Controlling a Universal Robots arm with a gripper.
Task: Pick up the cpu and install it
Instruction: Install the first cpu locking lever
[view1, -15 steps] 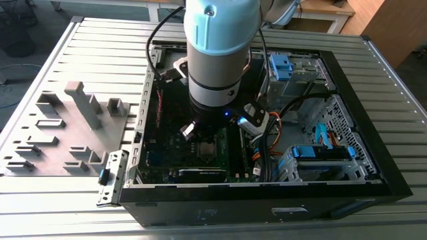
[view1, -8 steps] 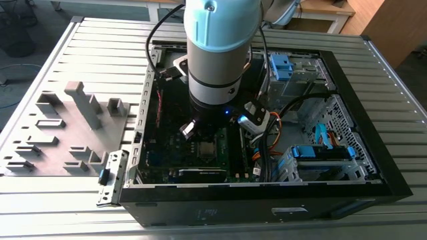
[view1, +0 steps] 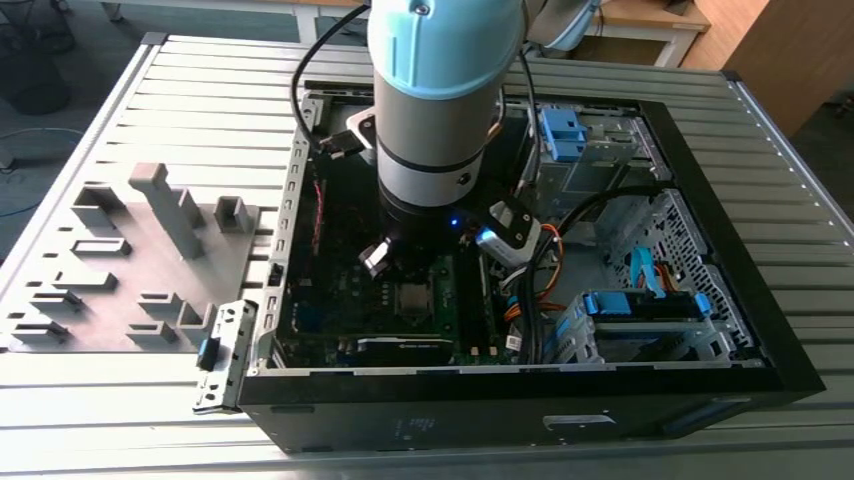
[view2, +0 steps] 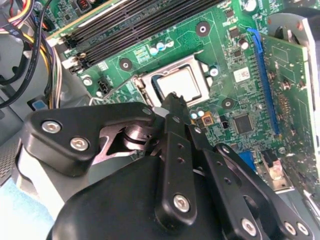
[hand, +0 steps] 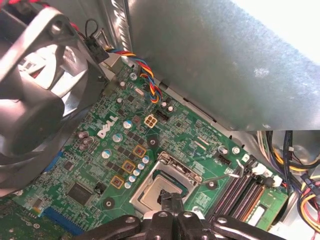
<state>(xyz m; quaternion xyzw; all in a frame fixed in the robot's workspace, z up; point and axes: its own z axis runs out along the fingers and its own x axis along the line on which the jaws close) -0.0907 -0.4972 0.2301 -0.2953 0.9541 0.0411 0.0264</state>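
Cpu (view2: 181, 82) in socket frame (view2: 170, 67), one edge behind the gripper (view2: 173, 98).

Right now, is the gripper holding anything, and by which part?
Nothing seems held: the gripper is shut just over the cpu, which lies flat in the socket frame.

Pale-blue, silver-grey arm (view1: 434, 100); black jaws, seemingly with silver screws.
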